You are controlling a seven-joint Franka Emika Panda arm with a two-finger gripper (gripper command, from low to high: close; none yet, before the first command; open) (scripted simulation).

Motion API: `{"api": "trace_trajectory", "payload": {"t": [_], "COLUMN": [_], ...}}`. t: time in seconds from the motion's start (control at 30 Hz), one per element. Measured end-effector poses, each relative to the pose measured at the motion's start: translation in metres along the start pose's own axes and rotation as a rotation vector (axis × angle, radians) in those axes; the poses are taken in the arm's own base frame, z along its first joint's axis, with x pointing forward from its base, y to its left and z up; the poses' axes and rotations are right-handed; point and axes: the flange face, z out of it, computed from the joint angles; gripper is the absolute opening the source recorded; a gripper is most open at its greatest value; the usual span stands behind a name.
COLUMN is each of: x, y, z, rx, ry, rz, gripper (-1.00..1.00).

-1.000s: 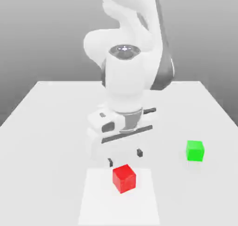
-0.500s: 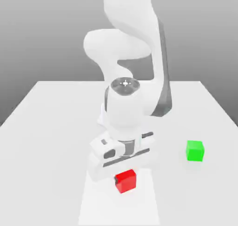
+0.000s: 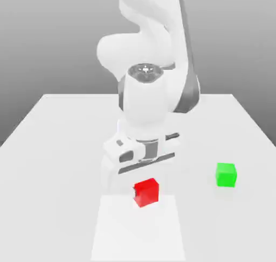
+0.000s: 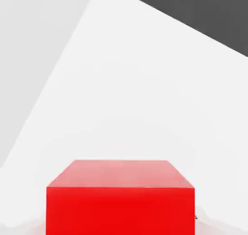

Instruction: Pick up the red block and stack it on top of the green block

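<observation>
Bright red is the colour of the small, plain, matte cube [image 3: 146, 193] that is seen nearest, held up over the bright white, flat patch [image 3: 138, 234] on the table, close to the patch's far edge. Its sides are gripped by the closed fingers of the white and black two-finger gripper [image 3: 146, 192], and in the hand view the red cube [image 4: 120, 211] is seen set squarely between them. No long side can be picked out, as the block is a cube; in the exterior view it is turned a little, in line with the wide white hand. Farther back, and well apart toward the exterior view's right, the small, plain, matte green cube [image 3: 226, 174] is seated on the pale, smooth table [image 3: 59, 164]. So the red cube must be carried sideways to that side and somewhat away from the front, and it should be lifted higher first, or the green one could be bumped and pushed. Half a second ago the red cube was seen lower, down on the white patch; now it has been raised, and the arm has gone up with it. The green cube has not been moved.
</observation>
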Motion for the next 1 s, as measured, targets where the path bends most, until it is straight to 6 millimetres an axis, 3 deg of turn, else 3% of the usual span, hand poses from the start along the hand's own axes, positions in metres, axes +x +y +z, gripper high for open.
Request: {"api": "trace_trajectory", "payload": {"t": [0.13, 0.53, 0.87, 1.0], "x": [-0.024, -0.108, -0.201, -0.214], "y": [-0.046, -0.136, -0.184, -0.191], "z": [-0.009, -0.028, -0.036, -0.028], "rx": [0.002, 0.002, -0.001, 0.003], "ry": [-0.003, -0.006, -0.002, -0.028], "rz": [-0.097, -0.306, -0.492, -0.518], "gripper": [-1.00, -1.00, -1.00, -1.00]}}
